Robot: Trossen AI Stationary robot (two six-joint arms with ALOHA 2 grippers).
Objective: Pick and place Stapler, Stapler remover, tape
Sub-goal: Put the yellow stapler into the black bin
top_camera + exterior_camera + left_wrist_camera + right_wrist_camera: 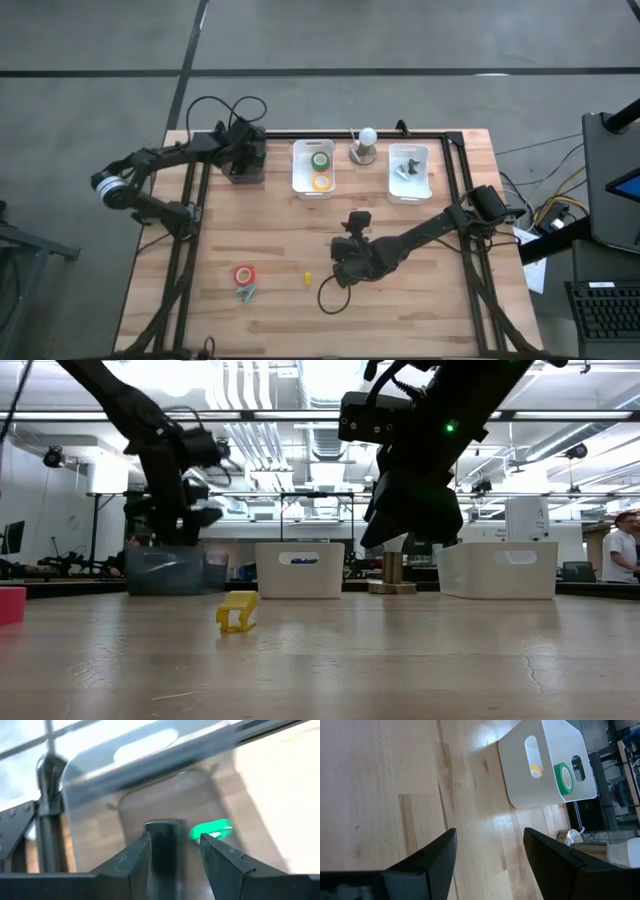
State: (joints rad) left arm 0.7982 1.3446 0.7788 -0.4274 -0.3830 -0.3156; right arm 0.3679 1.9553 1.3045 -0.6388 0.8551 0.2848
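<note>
My left gripper hangs open over a dark see-through bin at the far left. The black stapler stands between its fingers inside the bin, beside a green patch. My right gripper hovers open and empty over the middle of the table, its fingers above bare wood. A red tape roll lies flat near the front left, with a small grey-green object beside it. A small yellow claw-shaped piece rests on the wood. Green tape and a yellow-orange roll lie in the middle white bin. My left gripper has the stapler's end between its fingers, coming from above. The bar lies close against one finger and a gap shows at the other. Whether either finger touches it, I cannot tell.
A second white bin at the far right holds small dark items. A bulb on a round base stands between the two white bins. Black frame rails run along the table's left, far and right sides. Bare wood lies at the near right.
</note>
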